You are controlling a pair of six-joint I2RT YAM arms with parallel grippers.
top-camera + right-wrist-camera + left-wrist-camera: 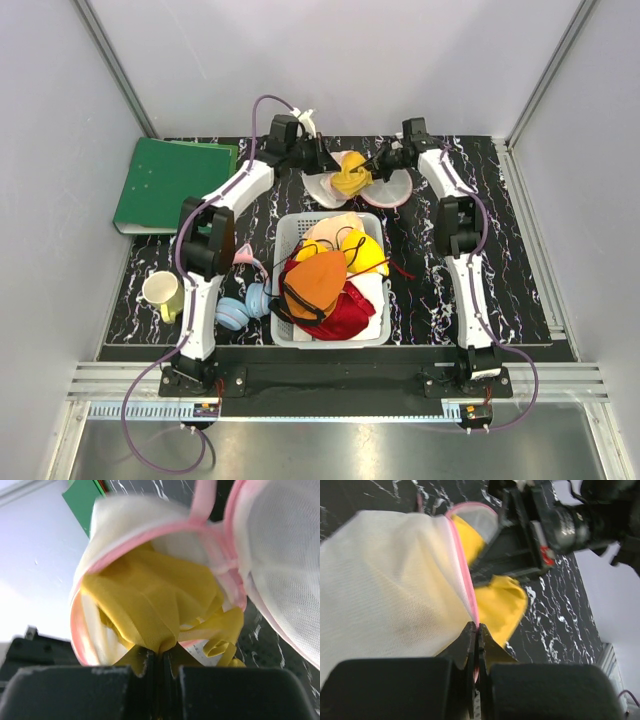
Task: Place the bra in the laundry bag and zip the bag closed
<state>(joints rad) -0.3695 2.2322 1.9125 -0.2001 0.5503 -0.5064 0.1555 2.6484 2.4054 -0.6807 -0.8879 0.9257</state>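
Both arms reach far across the table with elbows raised and forearms angled inward, so the left gripper (pixel 320 160) and the right gripper (pixel 377 160) face each other over the same bundle. The left gripper (pixel 477 630) has its jaws pressed together on the pink zipper rim of the small round white mesh laundry bag (pixel 390 595), whose sheer wall spreads out to that gripper's left. The right gripper (pixel 160 656) is also pinched tight, on a fold of the plain bright yellow padded bra (pixel 150 600). The bra sits partly inside the laundry bag's mouth, directly ahead of the right fingertips, and a yellow strap curls loose just beside them. In the left wrist view the bra (pixel 502 602) sticks out past the rim, between the two grippers. From above, the bra (pixel 352 178) lies between the grippers on the opened laundry bag (pixel 398 188). Nearer the arm bases than both grippers stands a grey-white plastic basket (pixel 330 341). It holds an orange bra (pixel 318 280), a yellow bra with black straps (pixel 368 250) and a red garment (pixel 350 315).
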